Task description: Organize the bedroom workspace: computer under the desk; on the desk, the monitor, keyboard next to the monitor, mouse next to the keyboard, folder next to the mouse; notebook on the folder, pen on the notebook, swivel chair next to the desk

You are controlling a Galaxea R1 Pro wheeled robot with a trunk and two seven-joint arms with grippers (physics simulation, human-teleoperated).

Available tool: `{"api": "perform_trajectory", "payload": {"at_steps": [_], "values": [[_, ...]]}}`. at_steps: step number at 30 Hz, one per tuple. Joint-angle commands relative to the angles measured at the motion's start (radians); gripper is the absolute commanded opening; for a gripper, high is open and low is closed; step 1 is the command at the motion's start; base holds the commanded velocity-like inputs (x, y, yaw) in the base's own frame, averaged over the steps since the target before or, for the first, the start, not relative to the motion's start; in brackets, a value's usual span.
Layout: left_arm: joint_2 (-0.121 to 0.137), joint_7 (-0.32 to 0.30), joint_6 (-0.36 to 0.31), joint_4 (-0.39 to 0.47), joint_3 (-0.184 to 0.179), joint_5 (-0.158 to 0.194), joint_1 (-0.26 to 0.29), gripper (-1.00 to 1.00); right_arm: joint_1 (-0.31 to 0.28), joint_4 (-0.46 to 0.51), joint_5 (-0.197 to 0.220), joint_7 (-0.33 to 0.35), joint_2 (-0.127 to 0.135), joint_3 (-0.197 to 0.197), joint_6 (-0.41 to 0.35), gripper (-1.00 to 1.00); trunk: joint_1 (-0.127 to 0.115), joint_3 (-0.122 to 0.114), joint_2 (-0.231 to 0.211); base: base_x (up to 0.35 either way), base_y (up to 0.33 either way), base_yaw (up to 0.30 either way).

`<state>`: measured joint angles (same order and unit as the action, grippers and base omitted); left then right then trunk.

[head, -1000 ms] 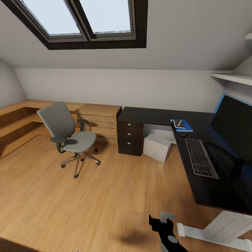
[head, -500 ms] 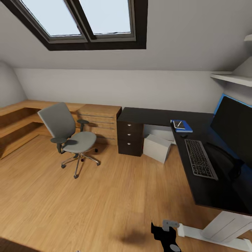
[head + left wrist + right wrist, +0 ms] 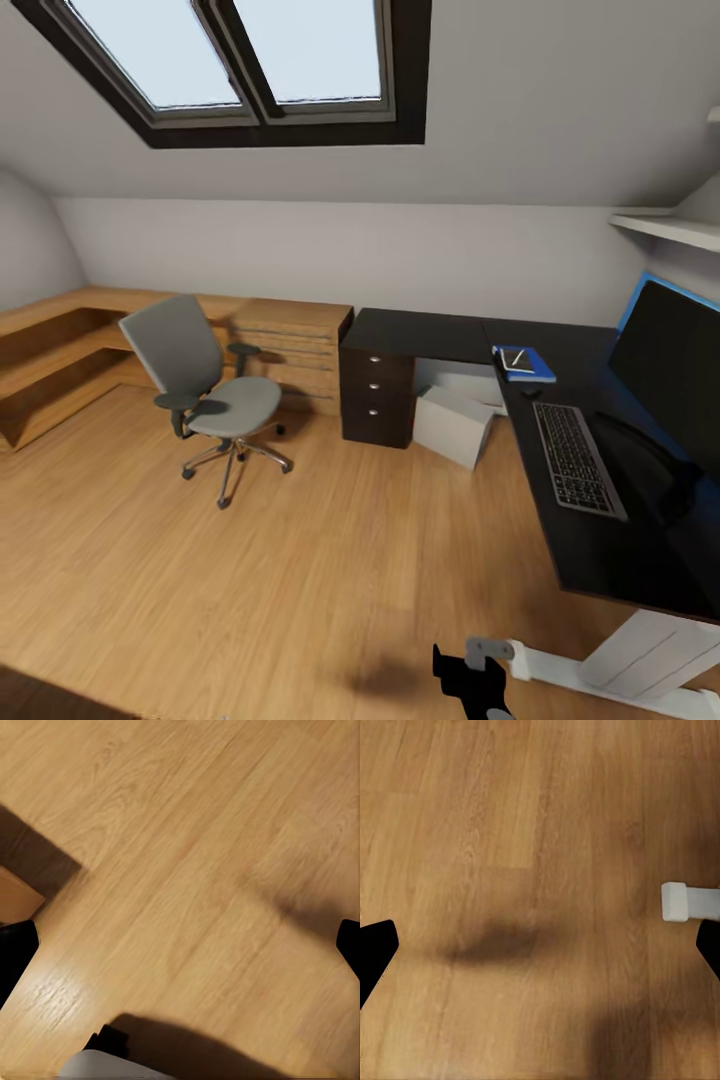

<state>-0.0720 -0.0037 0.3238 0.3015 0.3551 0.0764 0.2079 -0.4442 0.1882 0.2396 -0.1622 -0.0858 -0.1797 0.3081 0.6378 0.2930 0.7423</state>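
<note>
The grey swivel chair [image 3: 205, 390] stands on the wooden floor, well left of the black L-shaped desk [image 3: 590, 540]. On the desk a black monitor [image 3: 668, 365] stands at the right, with the keyboard [image 3: 578, 458] in front of it. A small dark mouse [image 3: 530, 392] lies beyond the keyboard. Past the mouse lies the blue folder [image 3: 535, 368] with a dark notebook [image 3: 510, 360] and a pale pen [image 3: 516, 356] on top. The white computer [image 3: 455, 425] leans under the desk. My left gripper [image 3: 180, 952] and right gripper [image 3: 540, 949] both hang open over bare floor.
A dark drawer unit [image 3: 376, 398] closes the desk's left end, with a wooden dresser [image 3: 285, 345] and low wooden shelving [image 3: 50, 350] further left. The desk's white foot [image 3: 686, 902] lies on the floor near my right arm [image 3: 472, 682]. Skylights sit overhead.
The whole picture has shifted slightly right and down, so the camera has moved. My right arm now shows lower at the picture's bottom edge. Chair and desk items keep their places.
</note>
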Motion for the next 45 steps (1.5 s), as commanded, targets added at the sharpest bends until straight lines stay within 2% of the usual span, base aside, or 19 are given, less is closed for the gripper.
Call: {"api": "perform_trajectory", "payload": {"at_steps": [1,7,14,24,29,32,35,36,38,40,45], "values": [[0.000,0.000,0.000,-0.001,-0.001,0.008,0.001,1.00,-0.001,-0.001,0.008,-0.005,0.000,-0.009,0.010,1.00,-0.004,-0.002,-0.006,0.000,0.000,0.188],[0.000,-0.001,-0.031,-0.002,-0.003,0.008,0.001,1.00,-0.001,-0.016,0.008,-0.005,0.001,-0.009,0.047,1.00,-0.027,-0.020,-0.048,0.000,0.000,0.192],[0.000,-0.001,-0.101,-0.002,-0.004,0.007,0.001,1.00,-0.001,-0.029,0.007,-0.005,0.003,-0.008,0.105,1.00,-0.054,-0.041,-0.097,0.000,0.000,0.057],[-0.002,-0.001,-0.127,-0.001,-0.004,0.006,0.001,1.00,-0.001,-0.033,0.007,-0.005,0.003,-0.007,0.145,1.00,-0.092,-0.072,-0.167,0.000,0.000,0.009],[-0.025,-0.001,-0.141,0.009,-0.009,0.001,0.001,1.00,-0.001,-0.035,0.007,-0.005,0.001,-0.008,0.149,1.00,-0.111,-0.087,-0.202,0.000,0.000,0.000],[-0.043,0.001,-0.145,0.024,-0.016,-0.017,0.001,1.00,-0.001,-0.035,0.007,-0.005,0.001,-0.008,0.150,1.00,-0.123,-0.097,-0.223,0.000,0.000,0.000],[-0.053,0.002,-0.199,0.061,-0.023,-0.080,0.001,1.00,-0.001,-0.035,0.012,-0.005,0.002,-0.006,0.150,1.00,-0.134,-0.107,-0.244,0.000,0.000,0.030],[-0.045,0.002,-0.219,0.074,-0.023,-0.101,0.001,1.00,-0.001,-0.035,0.014,-0.005,0.002,-0.006,0.150,1.00,-0.138,-0.111,-0.251,0.000,0.000,0.111],[-0.028,0.001,-0.226,0.075,-0.021,-0.102,0.001,1.00,-0.001,-0.036,0.014,-0.005,0.002,-0.006,0.150,1.00,-0.146,-0.120,-0.265,0.000,0.000,0.114],[-0.014,0.000,-0.229,0.074,-0.020,-0.093,0.001,1.00,-0.001,-0.040,0.015,-0.005,0.001,-0.006,0.151,1.00,-0.153,-0.128,-0.279,0.000,0.000,0.113],[-0.005,-0.001,-0.231,0.073,-0.017,-0.077,0.001,1.00,-0.001,-0.052,0.015,-0.005,0.000,-0.006,0.151,1.00,-0.172,-0.151,-0.314,0.000,0.000,0.108]]}}
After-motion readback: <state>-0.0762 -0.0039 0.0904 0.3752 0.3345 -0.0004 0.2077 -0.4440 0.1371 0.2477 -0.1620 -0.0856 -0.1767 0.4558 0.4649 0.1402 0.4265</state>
